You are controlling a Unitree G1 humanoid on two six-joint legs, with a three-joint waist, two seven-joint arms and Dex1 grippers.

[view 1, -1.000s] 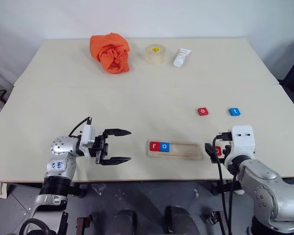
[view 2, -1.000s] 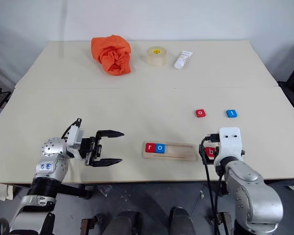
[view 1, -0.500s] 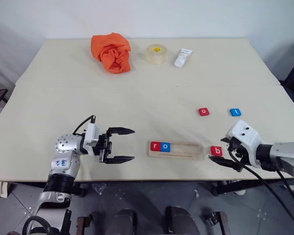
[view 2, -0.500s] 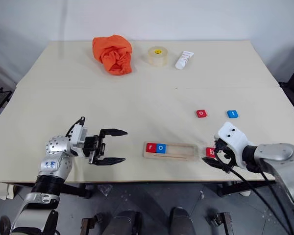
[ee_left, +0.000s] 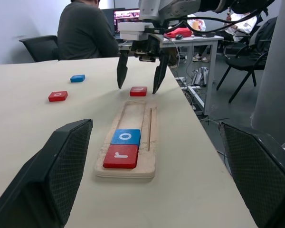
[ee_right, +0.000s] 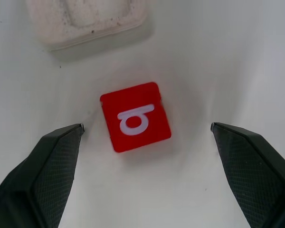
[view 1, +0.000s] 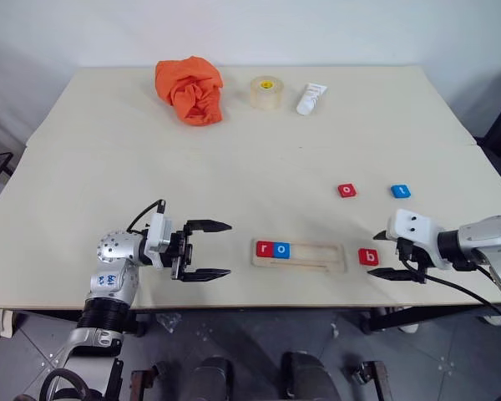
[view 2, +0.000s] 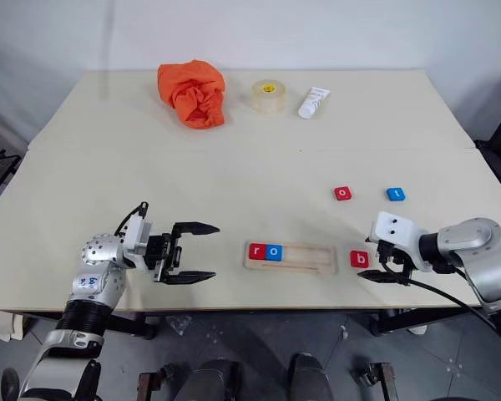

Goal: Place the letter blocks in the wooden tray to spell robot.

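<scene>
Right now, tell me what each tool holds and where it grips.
Nothing is held. The right tool hangs open over the red b block without touching it; the left tool is open and empty.

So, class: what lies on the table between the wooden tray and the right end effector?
Only the red b block, flat on the table, beside the wooden tray and before the open right end effector, per the left eye view.

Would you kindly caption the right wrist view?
Open right gripper poised over red b block beside the wooden tray.
</scene>
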